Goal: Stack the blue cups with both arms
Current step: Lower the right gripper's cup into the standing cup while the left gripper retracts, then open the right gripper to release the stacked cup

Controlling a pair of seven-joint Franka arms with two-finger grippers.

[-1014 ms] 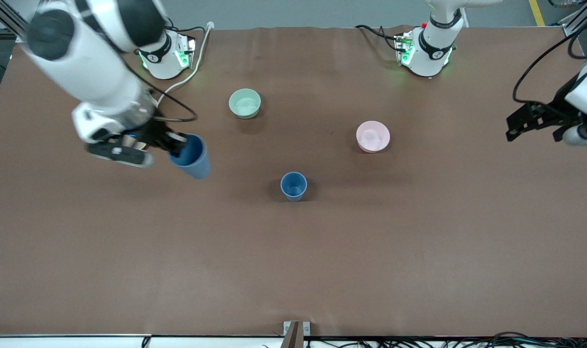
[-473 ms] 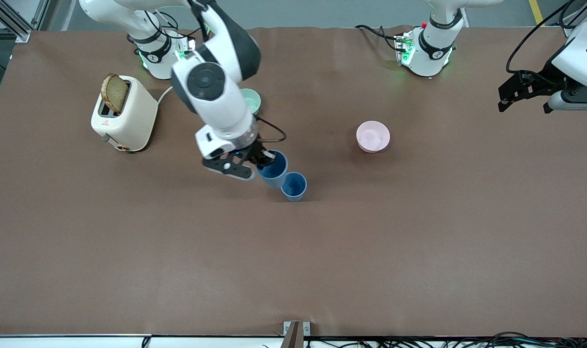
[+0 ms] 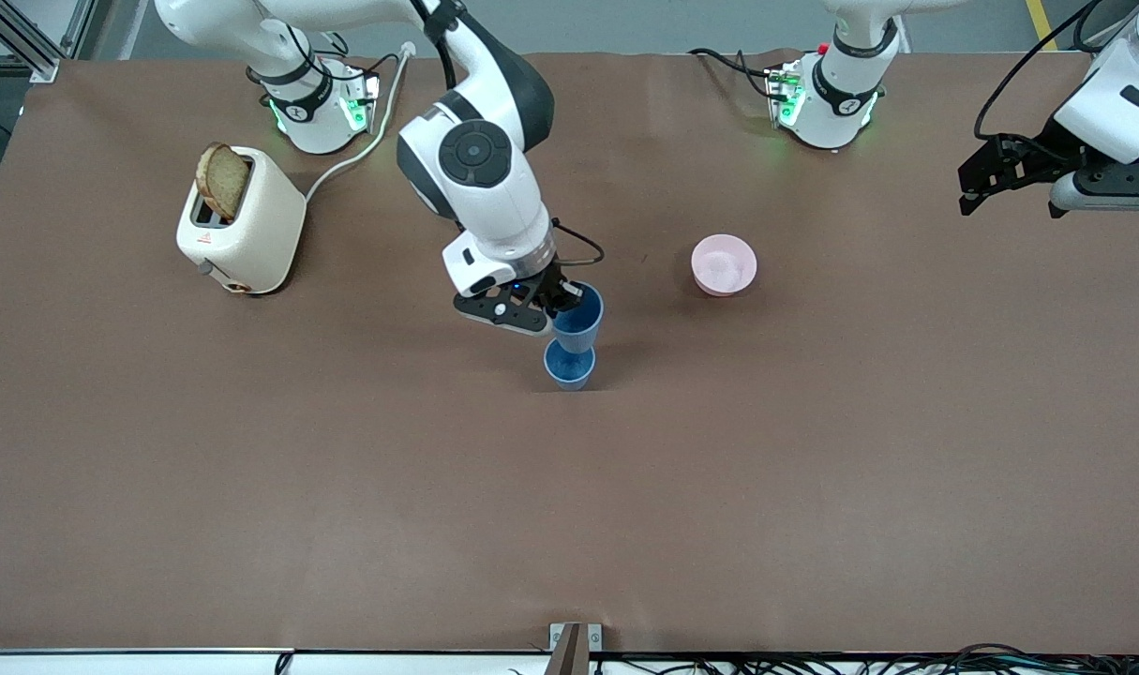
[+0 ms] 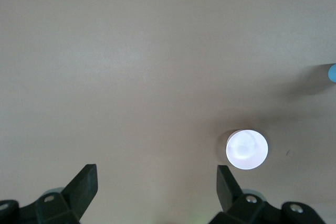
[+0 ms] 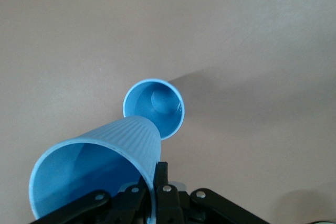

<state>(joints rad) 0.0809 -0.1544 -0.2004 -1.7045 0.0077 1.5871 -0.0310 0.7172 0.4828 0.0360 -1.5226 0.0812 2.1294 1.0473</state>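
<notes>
Right now the right gripper (image 3: 565,298) holds one blue cup (image 3: 577,322) up in the air, its fingers pinched shut on the cup's rim, one inside and one outside. The cup hangs down from the fingers, and in the right wrist view its narrow bottom end covers part of the rim of the other blue cup (image 3: 569,366). That second cup stands open side up on the table (image 3: 569,516), right below the fingers. In the right wrist view the held cup (image 5: 100,169) looks tipped, not straight up and down, and its bottom sits toward one edge of the standing cup (image 5: 157,106), not over the middle.

That is where things could go wrong. If the arm goes down while the held cup is off to one side, its bottom could hit the rim and knock the standing cup over or push it along the table. If the fingers let go too soon, the tipped cup could fall out sideways and roll away. It looks best to line the two cups up first and then go down slowly.

The left gripper (image 3: 1000,173) waits up in the air over the left arm's end of the table, with its fingers wide open and nothing between them. In the left wrist view the pink bowl (image 4: 247,149) lies a little past one open fingertip. A toaster (image 3: 241,225) with a slice of bread (image 3: 220,178) stands at the right arm's end, well apart from the fingers.
</notes>
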